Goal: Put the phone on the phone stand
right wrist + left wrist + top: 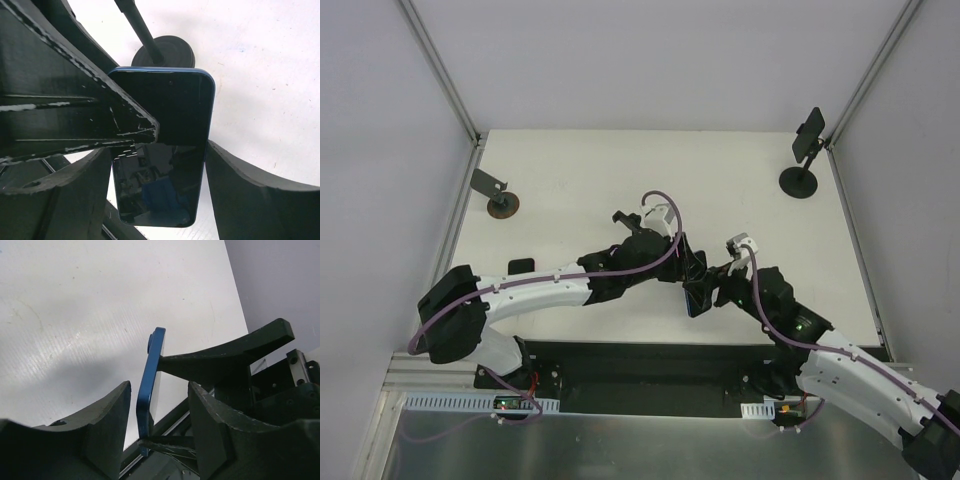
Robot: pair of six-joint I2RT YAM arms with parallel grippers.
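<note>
White table (620, 170): phones, three stands (798, 182) (503, 206).

- Reaching left arm (540, 290) low across toward centre, wrist angled down.
- Holding left gripper (160, 387) part open, fingers straddling phone (150, 370) edge, gap on each side.
- Bending right arm (850, 375) inward from right base.
- Clamping right gripper (159, 150) on phone across its width.
- Pointing grippers at each other, close together.
</note>
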